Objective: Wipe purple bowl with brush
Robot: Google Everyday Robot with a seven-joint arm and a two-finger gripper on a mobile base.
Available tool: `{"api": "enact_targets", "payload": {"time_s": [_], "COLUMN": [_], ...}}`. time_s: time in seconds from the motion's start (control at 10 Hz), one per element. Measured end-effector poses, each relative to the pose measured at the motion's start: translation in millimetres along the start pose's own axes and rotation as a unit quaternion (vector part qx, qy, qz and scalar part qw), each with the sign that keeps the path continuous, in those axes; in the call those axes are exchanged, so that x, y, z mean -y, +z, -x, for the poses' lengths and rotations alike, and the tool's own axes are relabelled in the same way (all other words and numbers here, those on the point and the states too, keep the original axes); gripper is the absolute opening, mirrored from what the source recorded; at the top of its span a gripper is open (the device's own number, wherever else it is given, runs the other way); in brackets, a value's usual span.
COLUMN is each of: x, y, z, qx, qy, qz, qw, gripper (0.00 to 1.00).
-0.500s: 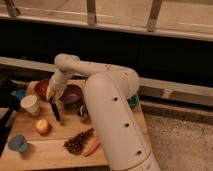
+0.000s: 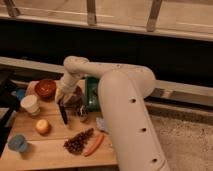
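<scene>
The purple bowl (image 2: 75, 96) sits on the wooden table (image 2: 50, 152), right of the orange-red bowl, partly hidden by my arm. My gripper (image 2: 61, 98) hangs over the bowl's left rim, pointing down. It is shut on the brush (image 2: 63, 113), a slim dark stick that hangs down from the fingers. The brush tip is near the table just left of and in front of the bowl. I cannot tell whether the brush touches the bowl.
An orange-red bowl (image 2: 45, 88) and a white cup (image 2: 30, 104) stand to the left. A yellow-red fruit (image 2: 42, 126), a blue cup (image 2: 17, 143), a dark cluster (image 2: 78, 141) and a carrot (image 2: 94, 144) lie in front. A green tray (image 2: 92, 93) is to the right of the purple bowl.
The gripper and the brush have shifted slightly to the right, closer to the purple bowl. The other things have not moved.
</scene>
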Motion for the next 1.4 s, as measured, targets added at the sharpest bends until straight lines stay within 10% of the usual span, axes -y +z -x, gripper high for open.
{"api": "enact_targets", "payload": {"time_s": [0.4, 0.9, 1.4], "x": [11.5, -32.1, -11.7], "y": [-11.7, 13.3, 4.0], "z": [3.3, 41.8, 15.4], "qx": [-0.003, -0.011, -0.002], "qy": [-0.010, -0.024, 0.010], "qz": [-0.006, -0.011, -0.021], "qw": [0.9999, 0.9996, 0.9997], "gripper": [0.00, 0.00, 0.00]}}
